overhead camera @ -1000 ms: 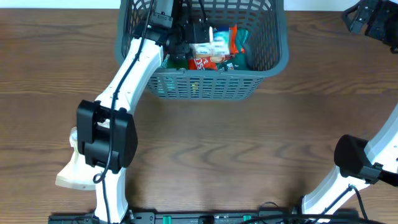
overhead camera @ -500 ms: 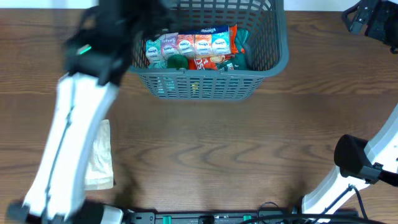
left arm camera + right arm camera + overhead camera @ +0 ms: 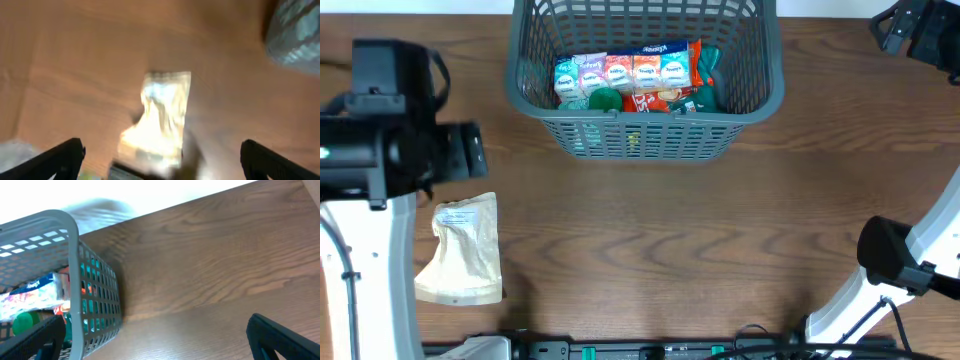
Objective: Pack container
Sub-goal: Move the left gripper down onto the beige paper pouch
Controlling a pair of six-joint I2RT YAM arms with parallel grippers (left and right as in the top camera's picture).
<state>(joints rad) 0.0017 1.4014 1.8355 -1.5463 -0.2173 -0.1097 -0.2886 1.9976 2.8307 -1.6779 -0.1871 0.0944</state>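
The grey lattice container [image 3: 760, 95] stands at the back middle of the table and holds a strip of colourful snack packets [image 3: 620, 72], green and red packets below it. A pale cream packet [image 3: 465, 250] lies on the wood at the front left; it shows blurred in the left wrist view [image 3: 160, 117]. My left gripper [image 3: 470, 150] hovers above the table just behind that packet, fingers wide apart and empty [image 3: 160, 160]. My right gripper [image 3: 905, 30] sits at the back right, open and empty, with the container's side [image 3: 95, 300] to its left.
A dark rail with cables runs along the table's front edge [image 3: 650, 350]. The right arm's base [image 3: 890, 255] stands at the front right. A grey blurred object [image 3: 295, 35] shows at the upper right of the left wrist view.
My left arm has swung out of the container to the left and forward, leaving the snack strip lying in the basket. It now hovers over the cream packet. The right arm has not moved.
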